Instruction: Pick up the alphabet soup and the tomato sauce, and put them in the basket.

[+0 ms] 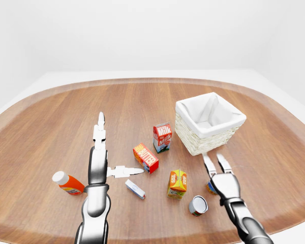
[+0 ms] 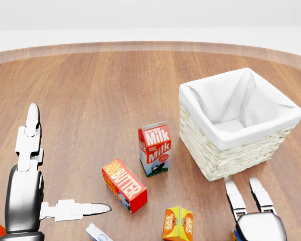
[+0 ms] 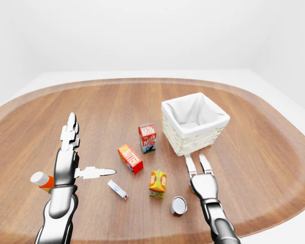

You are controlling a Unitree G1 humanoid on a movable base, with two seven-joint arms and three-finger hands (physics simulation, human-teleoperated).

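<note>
A can (image 1: pixel 198 205) stands upright with its silver top showing, at the bottom of the left-eye view. A second can (image 1: pixel 209 188) with an orange and blue label is mostly hidden under my right hand (image 1: pixel 216 163). I cannot read either label. The right hand is open and empty, fingers pointing at the white-lined wicker basket (image 1: pixel 191 136) just above it. My left hand (image 1: pixel 117 146) is open and empty, fingers straight and thumb out to the right, left of the butter box (image 1: pixel 146 157).
A milk carton (image 1: pixel 162 137) stands left of the basket. An orange juice carton (image 1: pixel 177 183) stands left of the cans. A small white and blue box (image 1: pixel 135 189) and an orange bottle with a white cap (image 1: pixel 68 184) lie near my left arm on the wooden table (image 1: pixel 51 127).
</note>
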